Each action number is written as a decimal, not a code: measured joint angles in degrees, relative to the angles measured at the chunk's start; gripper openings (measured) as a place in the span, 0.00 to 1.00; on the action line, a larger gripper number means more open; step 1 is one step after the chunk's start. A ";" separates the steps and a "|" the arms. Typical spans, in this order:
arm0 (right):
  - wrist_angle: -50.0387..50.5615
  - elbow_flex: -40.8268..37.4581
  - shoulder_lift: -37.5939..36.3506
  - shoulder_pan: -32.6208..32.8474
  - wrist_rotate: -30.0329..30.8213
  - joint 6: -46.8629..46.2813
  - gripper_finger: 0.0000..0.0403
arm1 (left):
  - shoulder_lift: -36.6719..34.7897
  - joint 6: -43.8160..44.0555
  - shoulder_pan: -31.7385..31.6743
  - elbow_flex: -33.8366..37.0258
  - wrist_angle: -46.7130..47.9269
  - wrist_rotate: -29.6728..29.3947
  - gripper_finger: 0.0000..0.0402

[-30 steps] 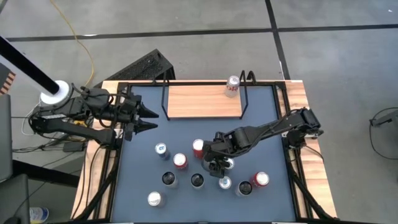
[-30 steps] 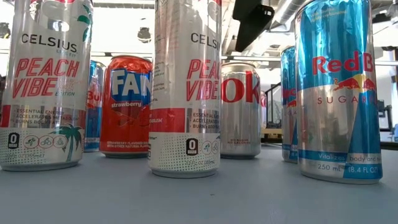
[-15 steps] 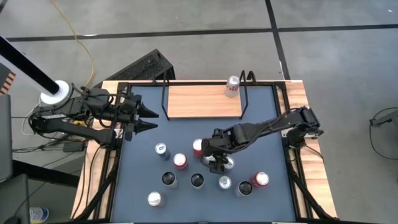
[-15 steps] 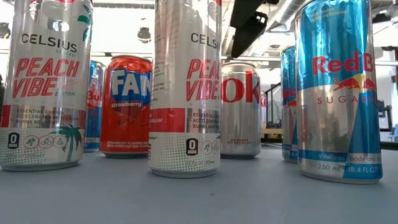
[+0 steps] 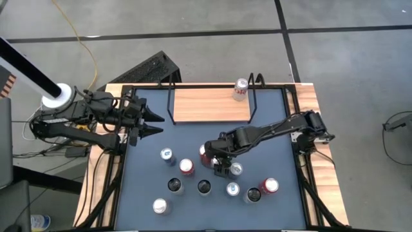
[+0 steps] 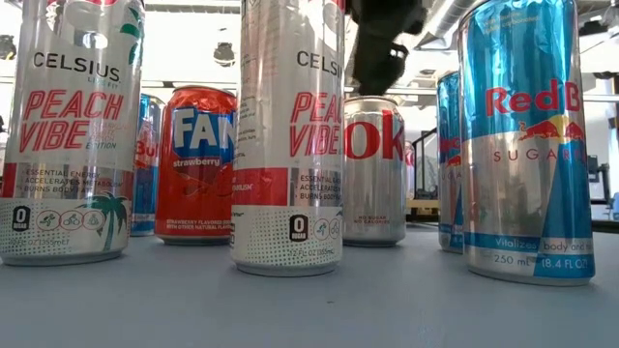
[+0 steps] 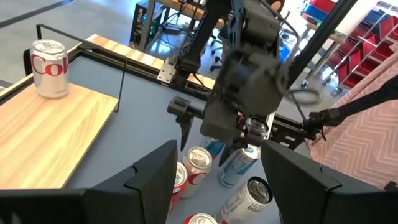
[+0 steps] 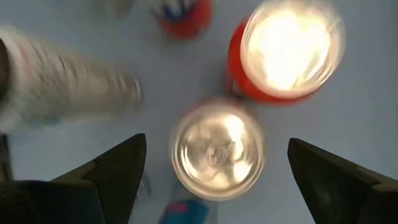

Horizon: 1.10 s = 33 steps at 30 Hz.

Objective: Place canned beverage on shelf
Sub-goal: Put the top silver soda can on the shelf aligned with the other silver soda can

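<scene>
Hovering wide open, the right gripper (image 5: 219,162) sits directly above a silver can (image 8: 216,147).

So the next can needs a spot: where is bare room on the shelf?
The shelf board is bare from its left wire frame across to the Coke can in its back right corner. The table is crowded in the middle, where the cans cluster under the right end effector.

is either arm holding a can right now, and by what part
Nothing is held. The right end effector is open above a silver can among the cans on the table. The left end effector is empty beside the shelf.
</scene>
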State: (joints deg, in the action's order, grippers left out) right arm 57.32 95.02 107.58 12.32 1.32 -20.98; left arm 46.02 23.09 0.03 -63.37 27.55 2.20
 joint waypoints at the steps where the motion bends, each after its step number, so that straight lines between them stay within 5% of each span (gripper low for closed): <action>1: 0.29 -0.02 0.55 0.04 0.00 0.35 0.93 | -0.02 0.05 -0.01 0.00 0.00 0.00 0.55; 24: -0.81 0.00 4.34 -0.86 -3.13 1.97 0.93 | 0.00 0.24 -0.01 0.00 0.11 0.00 0.55; 33: -1.42 0.00 4.32 -1.86 -2.45 1.99 0.83 | 0.00 0.24 -0.01 0.00 0.17 0.00 0.55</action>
State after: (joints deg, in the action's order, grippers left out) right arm 55.89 95.02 111.90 10.47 -1.12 -18.98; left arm 46.02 23.33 0.02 -63.37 27.73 2.20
